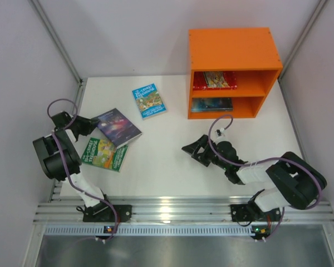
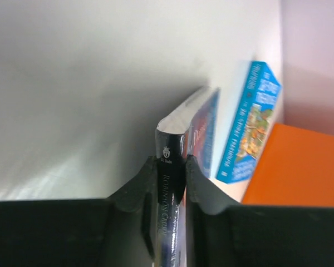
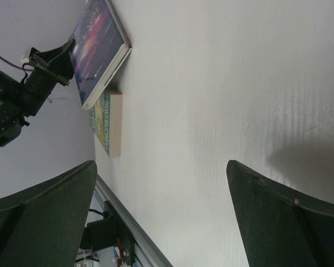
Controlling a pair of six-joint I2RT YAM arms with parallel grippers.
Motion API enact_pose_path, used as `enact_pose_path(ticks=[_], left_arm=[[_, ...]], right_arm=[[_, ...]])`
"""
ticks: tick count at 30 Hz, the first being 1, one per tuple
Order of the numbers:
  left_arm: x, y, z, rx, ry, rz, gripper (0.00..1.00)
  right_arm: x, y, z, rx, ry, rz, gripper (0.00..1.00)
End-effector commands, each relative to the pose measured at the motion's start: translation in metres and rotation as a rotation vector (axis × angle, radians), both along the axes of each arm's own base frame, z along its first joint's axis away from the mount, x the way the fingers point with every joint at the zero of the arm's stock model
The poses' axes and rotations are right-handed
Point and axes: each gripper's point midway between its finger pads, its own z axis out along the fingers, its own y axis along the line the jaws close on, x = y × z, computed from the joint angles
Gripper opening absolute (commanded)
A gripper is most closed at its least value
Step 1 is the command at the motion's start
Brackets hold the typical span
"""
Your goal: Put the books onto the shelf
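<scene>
Left pincer (image 2: 170,169) reaches sideways, clamped on the purple book (image 1: 119,127).

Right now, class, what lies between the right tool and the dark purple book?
Nothing: only bare white table separates the right tool from the dark purple book, as the top external view shows.

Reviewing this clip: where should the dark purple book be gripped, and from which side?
By its spine edge, coming in low from the left. The purple book lies propped on the green book, so that edge appears raised off the table, leaving room for a finger beneath. The left hand pinches it there, one finger on each cover.
</scene>
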Motion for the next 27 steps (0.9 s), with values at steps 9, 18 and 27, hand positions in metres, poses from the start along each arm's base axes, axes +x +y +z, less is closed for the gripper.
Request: enact_pose_path(ticks=[9,18,27], left_arm=[[-0.035,-0.069,0.048,-0.17,-0.08,-0.06,0.0],[-0.096,-0.162,0.051,-0.187,-0.05,-0.073,0.0],[-0.125,-0.197,0.051,-0.211,-0.029,-0.076,0.0]], right_arm=[[0.007,0.007,0.031,0.12,0.128,-0.119,0.98],[-0.009,0.019,0.016,0.15,0.321,-0.242,1.0],[-0.044,0.059,-0.007,0.238,0.474,-0.263,0.99]])
